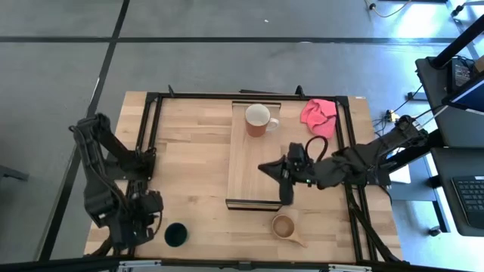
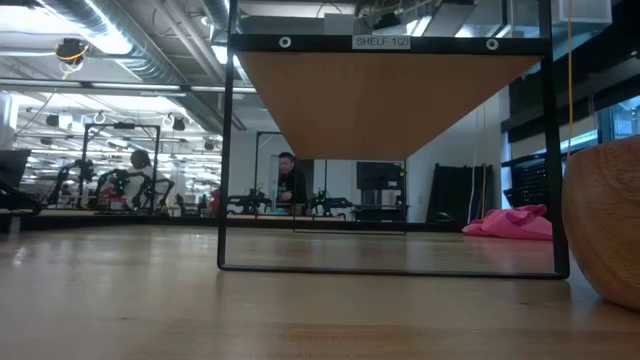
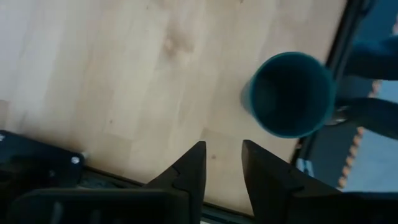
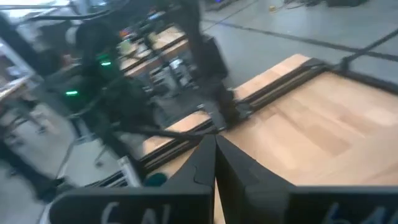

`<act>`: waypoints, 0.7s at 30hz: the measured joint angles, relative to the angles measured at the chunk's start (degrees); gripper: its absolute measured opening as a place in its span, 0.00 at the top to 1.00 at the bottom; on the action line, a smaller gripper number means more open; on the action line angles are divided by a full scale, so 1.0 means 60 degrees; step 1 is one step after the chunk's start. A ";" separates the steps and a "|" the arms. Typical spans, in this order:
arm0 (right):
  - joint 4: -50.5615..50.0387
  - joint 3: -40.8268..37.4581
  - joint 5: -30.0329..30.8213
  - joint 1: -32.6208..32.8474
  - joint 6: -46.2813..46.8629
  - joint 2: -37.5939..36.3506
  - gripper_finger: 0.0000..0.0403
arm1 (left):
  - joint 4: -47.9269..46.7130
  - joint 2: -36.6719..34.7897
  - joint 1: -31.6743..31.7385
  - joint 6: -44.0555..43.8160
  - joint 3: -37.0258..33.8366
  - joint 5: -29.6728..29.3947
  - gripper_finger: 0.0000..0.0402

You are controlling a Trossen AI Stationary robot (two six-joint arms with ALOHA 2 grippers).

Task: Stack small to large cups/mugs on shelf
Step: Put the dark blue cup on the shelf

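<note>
Shelf pale plank | red-orange mug glossy, round | wooden cup grained

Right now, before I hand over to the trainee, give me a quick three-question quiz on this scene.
1. True or false: the red-orange mug stands on the shelf.
2. Which cup sits nearest the left gripper? A tan wooden cup B dark green cup C red-orange mug
3. Fill in: the pink cloth lies beside the shelf, on the ____ arm's side.

Key: 1 true; 2 B; 3 right. The right gripper hovers shut over the shelf's near end.
</note>
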 joint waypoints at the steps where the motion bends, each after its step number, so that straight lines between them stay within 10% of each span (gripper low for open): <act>1: -0.0070 0.0000 -0.0169 0.0097 0.0244 -0.0022 0.98 | -0.0056 0.0098 0.0004 0.0007 0.0000 -0.0004 0.75; 9: -0.1697 -0.0004 -0.3510 0.0522 0.2461 -0.0287 0.98 | 0.0296 0.0535 0.0090 -0.0028 -0.0007 -0.0106 0.76; 21: -0.1188 -0.0004 -0.3954 0.1715 0.1511 -0.0276 0.98 | 0.2008 0.1148 0.0676 0.0064 -0.0004 -0.0385 0.76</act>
